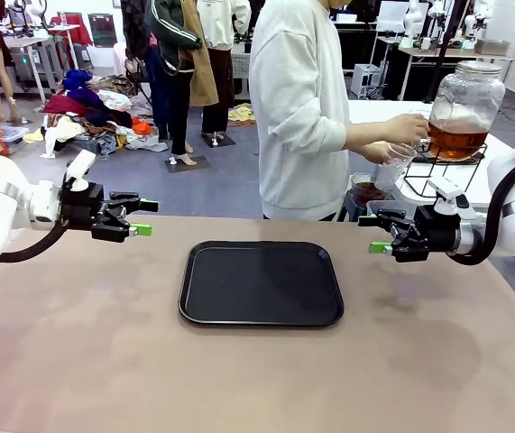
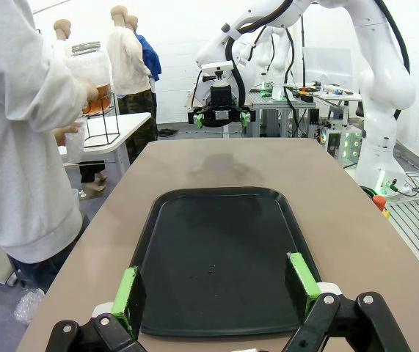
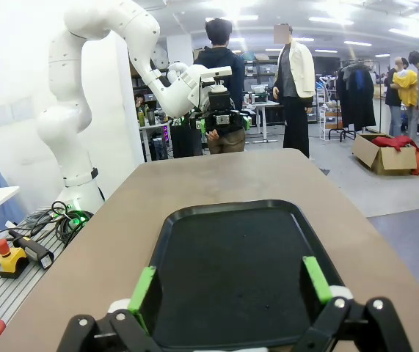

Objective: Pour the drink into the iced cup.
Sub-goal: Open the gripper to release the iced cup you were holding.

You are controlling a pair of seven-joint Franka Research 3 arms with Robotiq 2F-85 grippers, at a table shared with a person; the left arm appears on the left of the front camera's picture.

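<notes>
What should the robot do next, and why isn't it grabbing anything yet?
Probably just wait. Both the left gripper and the right gripper are open and hold nothing, and the black tray has nothing on it. The person's hand is at the drink dispenser, holding a clear cup there.

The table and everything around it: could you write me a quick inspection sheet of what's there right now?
Surface: brown table with a black tray in the middle, nothing on it.
Job's things: amber drink in a glass dispenser jar on a wire stand on a side table; the person's hands hold a clear cup at it.
Clutter: nothing seen on the table.
Grippers: left pincer and right pincer open, off the tray's two sides, holding nothing.
Cables: black cable looping under the left arm.
Surroundings: clothes heaped on the floor.
</notes>
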